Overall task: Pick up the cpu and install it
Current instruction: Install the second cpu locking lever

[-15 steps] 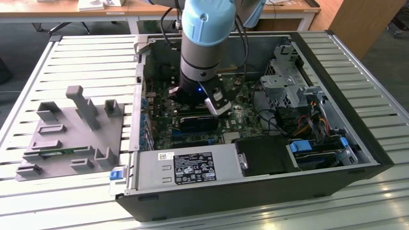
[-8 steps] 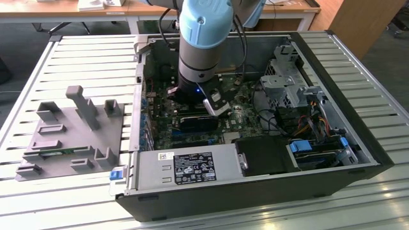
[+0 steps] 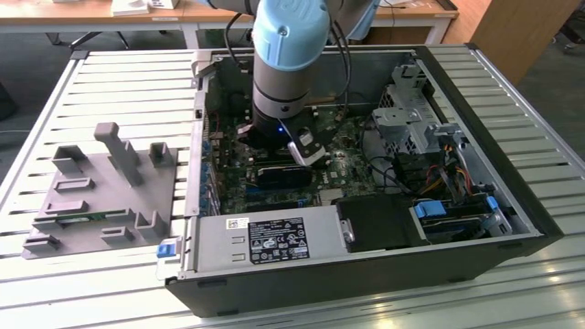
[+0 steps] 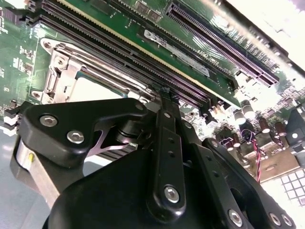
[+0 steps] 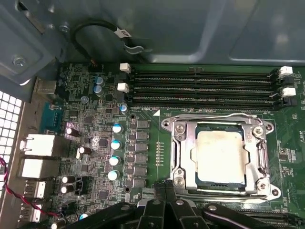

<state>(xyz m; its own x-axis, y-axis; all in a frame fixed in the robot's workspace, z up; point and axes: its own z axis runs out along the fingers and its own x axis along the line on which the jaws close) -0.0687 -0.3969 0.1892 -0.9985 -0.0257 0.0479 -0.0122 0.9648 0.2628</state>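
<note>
Exterior view high above; both wrist views near the motherboard [image 5: 143, 143].

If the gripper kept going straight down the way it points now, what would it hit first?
Probably the motherboard just beside the socket frame that holds the cpu; the gripper sits at the frame's edge, though depth is unclear.

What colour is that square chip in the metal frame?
Pale silvery-beige on top, seen best in the first wrist view: the cpu.

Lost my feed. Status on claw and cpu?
Claw beside socket, fingers together, empty. Shiny silver square cpu seated in metal socket frame. Nothing over it.
</note>
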